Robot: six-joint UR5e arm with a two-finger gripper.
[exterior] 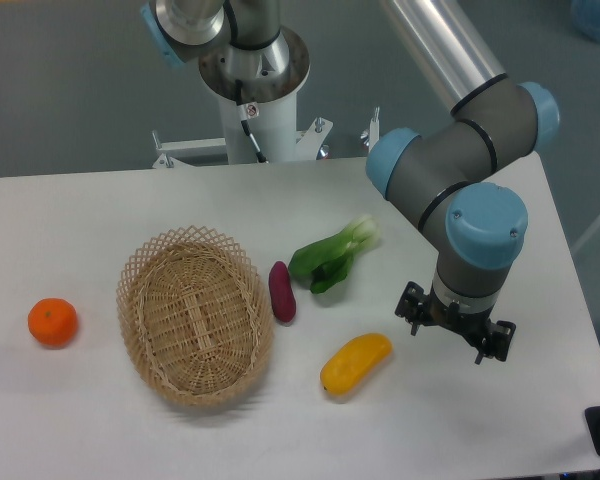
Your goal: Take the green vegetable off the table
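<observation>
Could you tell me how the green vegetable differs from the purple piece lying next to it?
The green vegetable is leafy, dark green with a pale stalk end; the purple piece is smooth and one colour. The vegetable is longer and lies diagonally, stalk toward the upper right; the purple piece lies nearly straight up the image. Both rest flat on the table, between the basket and the end effector.

Smooth matt white table (90, 215). Green vegetable (330, 258) seen as glossy plastic. Basket (194, 312) woven of rough wicker. Orange (52, 322) matt, faintly dimpled. Arm (460, 150) finished in brushed metal tube, grey and blue plastic joints.
</observation>
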